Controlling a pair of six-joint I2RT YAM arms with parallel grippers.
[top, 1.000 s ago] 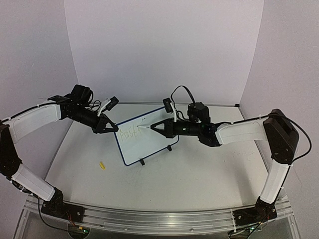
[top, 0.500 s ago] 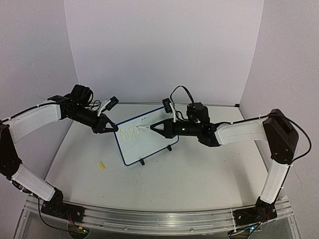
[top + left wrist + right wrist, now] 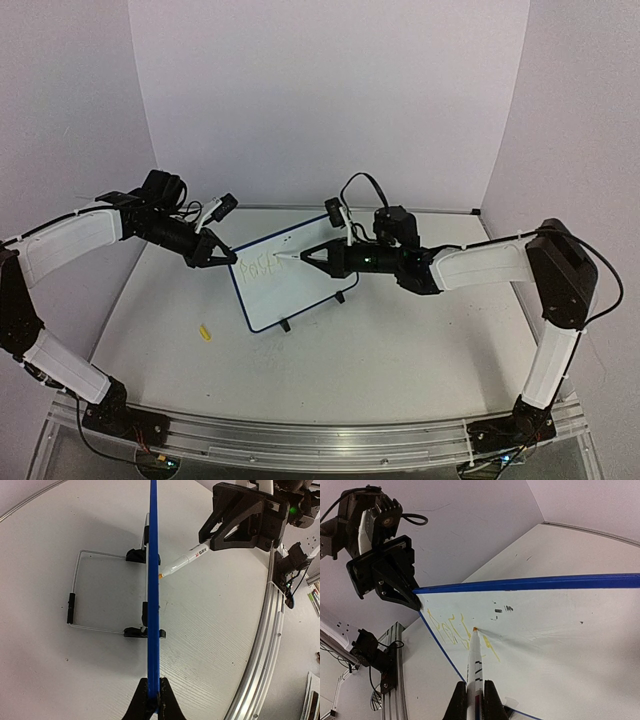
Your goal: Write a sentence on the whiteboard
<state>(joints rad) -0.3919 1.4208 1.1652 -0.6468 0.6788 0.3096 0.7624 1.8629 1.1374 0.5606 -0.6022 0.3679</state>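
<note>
The whiteboard (image 3: pixel 300 285) is being pinched by the left gripper (image 3: pixel 222 257), a marker (image 3: pixel 475 655) by the right gripper (image 3: pixel 306 256); the sentence (image 3: pixel 451 630) is illegible.

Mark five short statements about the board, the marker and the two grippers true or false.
1. The left gripper pinches the whiteboard by its edge. True.
2. The right gripper holds a marker. True.
3. The whiteboard lies flat. False: it stands upright.
4. The writing on the board is black. False: the sentence is yellow.
5. The marker points away from the board. False: its tip is at the written face.
</note>
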